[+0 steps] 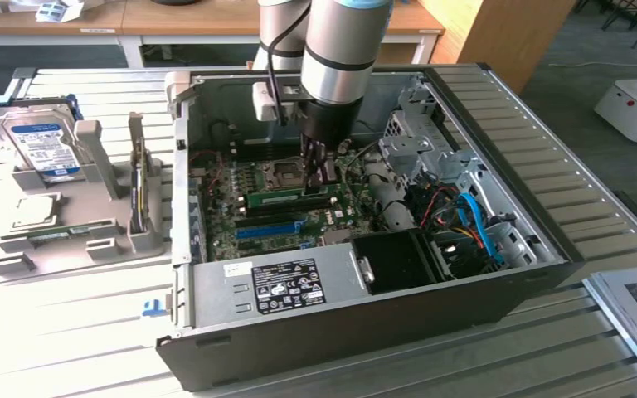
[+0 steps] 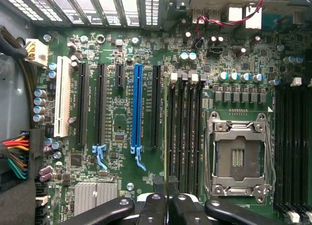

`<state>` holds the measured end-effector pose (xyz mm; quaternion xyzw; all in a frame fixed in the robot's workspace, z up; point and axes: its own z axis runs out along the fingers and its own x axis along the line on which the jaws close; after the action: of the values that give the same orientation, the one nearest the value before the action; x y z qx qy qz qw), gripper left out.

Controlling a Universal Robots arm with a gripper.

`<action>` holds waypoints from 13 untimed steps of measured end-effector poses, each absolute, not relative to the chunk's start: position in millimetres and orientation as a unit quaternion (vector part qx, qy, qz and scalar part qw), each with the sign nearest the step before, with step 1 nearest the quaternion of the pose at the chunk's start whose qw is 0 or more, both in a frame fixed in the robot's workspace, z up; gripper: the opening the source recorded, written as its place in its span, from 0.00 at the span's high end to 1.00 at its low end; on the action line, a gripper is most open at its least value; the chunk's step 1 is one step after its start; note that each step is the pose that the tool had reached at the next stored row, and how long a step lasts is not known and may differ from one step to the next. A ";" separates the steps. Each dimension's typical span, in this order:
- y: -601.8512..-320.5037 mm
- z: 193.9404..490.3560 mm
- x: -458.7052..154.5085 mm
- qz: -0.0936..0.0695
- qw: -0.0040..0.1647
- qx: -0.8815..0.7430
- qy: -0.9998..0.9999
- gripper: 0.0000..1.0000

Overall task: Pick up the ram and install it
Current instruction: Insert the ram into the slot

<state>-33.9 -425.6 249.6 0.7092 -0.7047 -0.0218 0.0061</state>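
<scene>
Nearest is the dark wall of the open case (image 1: 330, 340), which lies on its side on the slatted surface (image 1: 75, 332). The grey power supply (image 1: 285, 286) with its black label sits just behind that wall, at the lower middle of the frame. Beyond it the green board (image 1: 230, 217) faces up.

The arm (image 1: 341, 50) drops from the top centre of the frame straight into the case. The gripper (image 1: 320, 184) sits low over the board at the middle of the frame.

The ram (image 1: 285, 198) stands on edge and level on the board, between the socket (image 1: 285, 174) above it in the frame and the blue slot (image 1: 265, 230) below it. In the exterior view the gripper is at the ram's right-hand end.

In the wrist view the two black fingers (image 2: 157, 183) are drawn nearly together, with only a slit between the tips. The ram (image 2: 166, 132) runs away from that slit as a thin green edge. It lies alongside the black memory slots (image 2: 185, 132), on the side nearer the blue slot. The gripper is clenched, but I cannot tell whether it pinches the ram's end or merely bears on it.

At the left of the frame, right beside the case, a grey holder (image 1: 103, 240) carries a hard drive (image 1: 44, 145) standing upright.
</scene>
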 end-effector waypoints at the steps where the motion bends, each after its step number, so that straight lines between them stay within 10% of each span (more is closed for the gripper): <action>1: -425.6 249.6 -33.9 -0.022 0.006 0.709 -0.705 0.88; 13: -425.6 248.5 -33.8 -0.022 0.006 0.701 -0.713 0.88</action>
<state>-33.8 -425.6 248.5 0.7012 -0.7126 -0.0218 0.0059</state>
